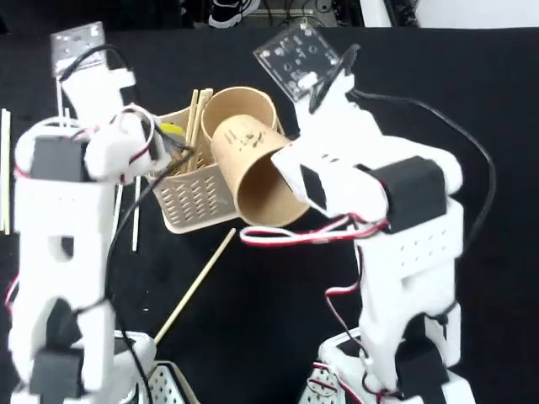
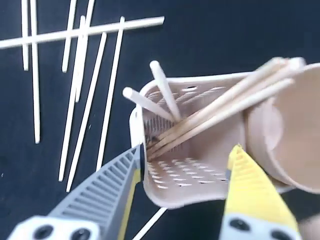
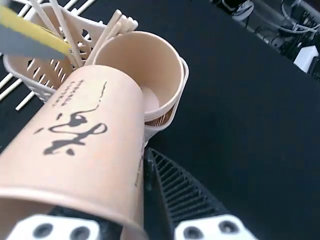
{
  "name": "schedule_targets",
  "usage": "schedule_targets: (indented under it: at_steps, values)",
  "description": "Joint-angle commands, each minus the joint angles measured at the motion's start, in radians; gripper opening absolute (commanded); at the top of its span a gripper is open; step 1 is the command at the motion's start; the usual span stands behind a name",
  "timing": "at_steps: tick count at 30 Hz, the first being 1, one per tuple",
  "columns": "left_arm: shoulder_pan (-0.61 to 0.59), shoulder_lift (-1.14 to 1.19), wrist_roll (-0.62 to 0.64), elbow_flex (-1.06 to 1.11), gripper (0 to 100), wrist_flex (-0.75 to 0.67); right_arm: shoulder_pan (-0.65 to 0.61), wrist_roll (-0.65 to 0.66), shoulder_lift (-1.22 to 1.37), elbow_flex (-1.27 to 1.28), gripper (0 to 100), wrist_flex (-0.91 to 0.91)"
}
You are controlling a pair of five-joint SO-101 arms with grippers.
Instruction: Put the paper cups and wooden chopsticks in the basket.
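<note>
Paper cup (image 3: 75, 150) in right jaws

A black cloth covers the table (image 1: 278, 337), and past its far edge loose cables (image 1: 290, 10) lie at twelve o'clock beside a white panel (image 1: 476, 12) at one o'clock.

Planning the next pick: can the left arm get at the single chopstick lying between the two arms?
Probably yes. The chopstick lies alone on bare table, and the left claw stands open at the basket nearby.
</note>
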Motion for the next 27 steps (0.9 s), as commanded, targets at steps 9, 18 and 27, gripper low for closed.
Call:
schedule_targets:
  at_steps: [9, 18, 27]
  values:
    - [-0.036, -0.58, 0.06, 0.423, 28, -0.278, 0.008, 0.011, 0.163, -0.268, 1.1, 0.011]
    - [-0.154, -0.911, 0.213, 0.668, 28, -0.422, 0.129, 0.06, 0.39, -0.364, 1.1, 0.012]
    - [-0.156, -0.976, 0.213, 0.739, 28, -0.468, 0.057, 0.061, 0.435, -0.41, 1.1, 0.003]
